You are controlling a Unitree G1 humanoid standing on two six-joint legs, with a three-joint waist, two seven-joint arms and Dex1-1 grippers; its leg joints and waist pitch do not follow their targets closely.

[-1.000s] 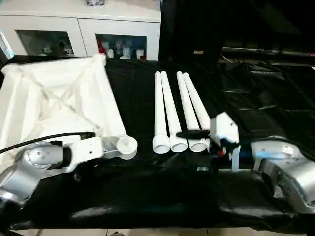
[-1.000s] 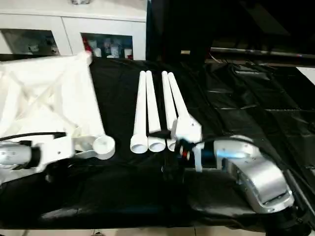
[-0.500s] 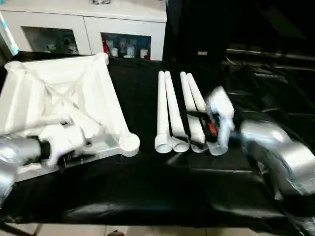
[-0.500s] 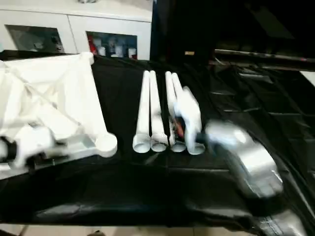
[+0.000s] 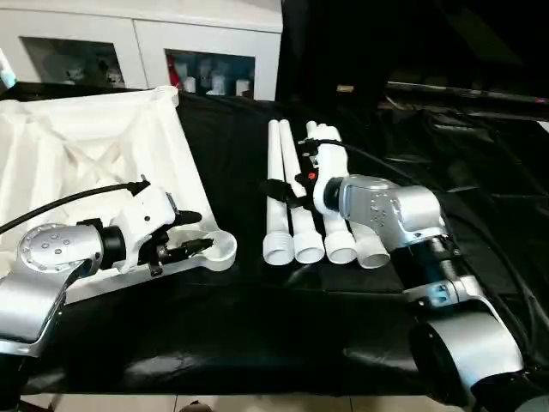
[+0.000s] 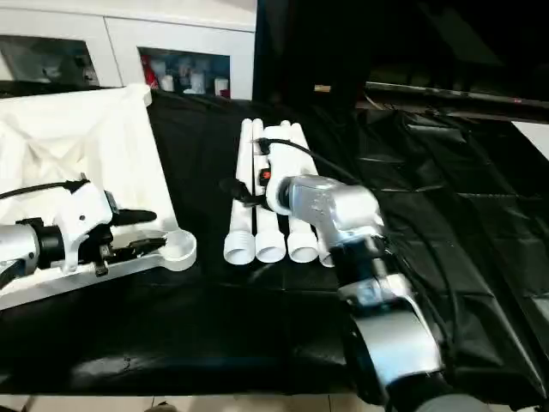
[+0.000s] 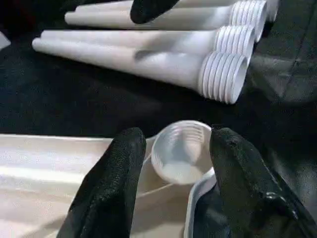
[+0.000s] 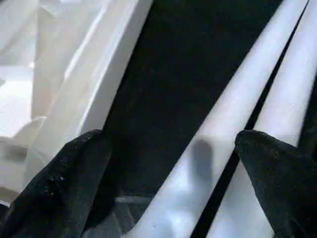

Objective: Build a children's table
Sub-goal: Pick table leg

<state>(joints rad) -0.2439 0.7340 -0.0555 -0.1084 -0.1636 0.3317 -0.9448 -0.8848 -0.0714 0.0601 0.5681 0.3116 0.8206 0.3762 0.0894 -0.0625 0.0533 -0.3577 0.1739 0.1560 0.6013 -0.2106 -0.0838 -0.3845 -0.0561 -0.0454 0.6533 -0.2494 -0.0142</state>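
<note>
The white tabletop point(image 5: 86, 163) lies upside down at the left, ribbed underside up. Its near round corner socket point(image 5: 220, 248) faces the four white legs point(image 5: 296, 206), which lie side by side at the centre with their ribbed open ends point(image 7: 223, 74) toward me. My left gripper point(image 5: 192, 233) is open, its fingers point(image 7: 111, 181) on either side of that socket point(image 7: 179, 152) without touching it. My right gripper point(image 8: 168, 166) is open above the legs' middle, straddling the leftmost leg point(image 8: 233, 124). One of its fingers point(image 5: 276, 187) points toward the tabletop.
A black cloth point(image 5: 283, 318) covers the work table up to its front edge. A white cabinet with glass doors point(image 5: 146, 39) stands behind it. Dark cables point(image 5: 480, 249) trail over the cloth on the right, beside my right arm point(image 5: 403, 215).
My right arm has swung from the legs' near ends to over their middle, fingers now pointing left. My left gripper has turned in to the corner socket. The camera has shifted too.
</note>
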